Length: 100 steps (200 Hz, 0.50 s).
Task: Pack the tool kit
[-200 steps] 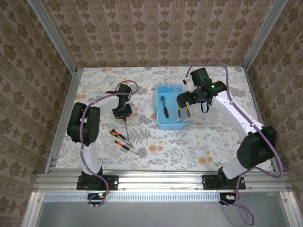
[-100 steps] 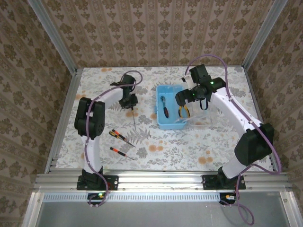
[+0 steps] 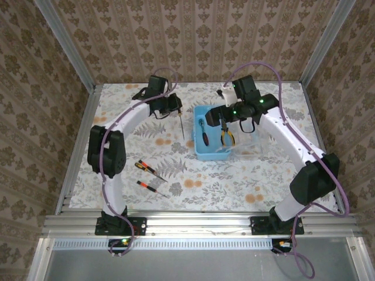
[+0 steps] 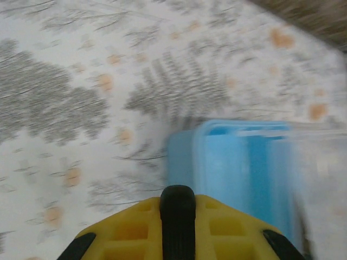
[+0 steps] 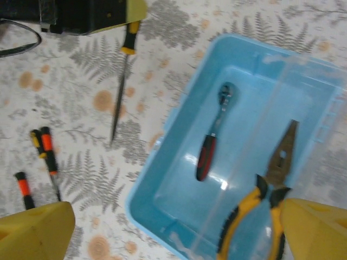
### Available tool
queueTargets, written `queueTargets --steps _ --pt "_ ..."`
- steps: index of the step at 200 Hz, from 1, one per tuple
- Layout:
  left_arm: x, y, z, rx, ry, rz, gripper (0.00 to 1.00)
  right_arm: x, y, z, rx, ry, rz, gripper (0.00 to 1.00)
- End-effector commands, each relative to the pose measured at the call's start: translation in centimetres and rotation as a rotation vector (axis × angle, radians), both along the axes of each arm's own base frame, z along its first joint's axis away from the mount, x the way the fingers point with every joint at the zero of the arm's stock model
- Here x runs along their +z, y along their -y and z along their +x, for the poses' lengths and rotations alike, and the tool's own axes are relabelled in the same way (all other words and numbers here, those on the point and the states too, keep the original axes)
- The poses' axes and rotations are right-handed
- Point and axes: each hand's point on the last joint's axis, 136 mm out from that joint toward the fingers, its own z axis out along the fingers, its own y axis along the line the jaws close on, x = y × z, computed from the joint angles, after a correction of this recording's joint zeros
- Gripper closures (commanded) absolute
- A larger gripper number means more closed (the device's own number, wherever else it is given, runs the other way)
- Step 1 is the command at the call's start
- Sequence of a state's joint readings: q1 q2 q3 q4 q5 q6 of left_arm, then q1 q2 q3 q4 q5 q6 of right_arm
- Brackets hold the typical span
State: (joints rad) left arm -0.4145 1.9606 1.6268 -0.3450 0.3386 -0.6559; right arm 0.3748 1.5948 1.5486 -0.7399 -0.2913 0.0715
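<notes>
The light-blue tool kit case [image 3: 202,153] stands open right of centre, also in the right wrist view [image 5: 162,179] and the left wrist view [image 4: 238,168]. In it lie a red-black handled ratchet [image 5: 213,138] and yellow-handled pliers [image 5: 265,189]. My left gripper [image 3: 174,109] hovers just left of the case, shut on a long thin screwdriver [image 5: 120,92] by its yellow-black handle [image 4: 178,214]; the shaft hangs down. My right gripper [image 5: 173,238] hangs open over the case, nothing between its fingers [image 5: 32,233]. Two red-black screwdrivers [image 3: 150,170] [image 3: 151,188] lie on the table at front left.
The case's clear lid [image 3: 251,146] lies open on its right side. The floral tablecloth [image 3: 234,187] is bare in front of the case. Metal frame rails [image 3: 76,146] and patterned walls close in the table on three sides.
My left gripper has carried the long screwdriver from the table's left middle back and right, up beside the case. The right gripper has moved left and a little up above the case; the pliers stay inside.
</notes>
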Motion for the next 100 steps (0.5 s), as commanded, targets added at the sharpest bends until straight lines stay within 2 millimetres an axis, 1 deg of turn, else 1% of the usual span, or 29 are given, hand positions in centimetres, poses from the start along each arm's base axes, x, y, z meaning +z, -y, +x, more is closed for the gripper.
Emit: queueTargets --steps 1,12,27,42,44,46,55,83,100 --pt "6.0 3.3 -1.8 -0.096 0.067 -0.247 1.00 1.0 -2.8 0.0 0.040 0.008 0.117 0.06" --pt "7.4 3.8 -2.4 -0.113 0.084 -0.304 1.00 1.2 -3.6 0.2 0.049 0.016 0.126 0.11" --pt "8.8 4.6 -3.3 -0.139 0.098 -0.339 1.00 1.3 -4.4 0.4 0.058 0.020 0.142 0.17" --pt "10.2 4.7 -3.7 -0.151 0.121 -0.372 1.00 1.1 -5.2 0.5 0.067 0.017 0.150 0.21" --pt "10.5 5.7 -4.5 -0.175 0.121 -0.379 1.00 1.0 -5.3 0.5 0.067 0.016 0.151 0.22" --pt "10.6 6.0 -4.8 -0.183 0.120 -0.385 1.00 1.0 -5.4 0.5 0.068 0.015 0.151 0.23" --pt "11.4 6.5 -5.2 -0.198 0.128 -0.409 1.00 0.8 -5.7 0.7 0.069 0.012 0.154 0.26" --pt "13.0 7.5 -6.1 -0.229 0.139 -0.460 1.00 0.0 -6.1 0.9 0.072 0.001 0.154 0.36" --pt "13.8 8.0 -6.5 -0.237 0.150 -0.480 1.00 0.2 -6.2 1.1 0.070 0.008 0.157 0.42"
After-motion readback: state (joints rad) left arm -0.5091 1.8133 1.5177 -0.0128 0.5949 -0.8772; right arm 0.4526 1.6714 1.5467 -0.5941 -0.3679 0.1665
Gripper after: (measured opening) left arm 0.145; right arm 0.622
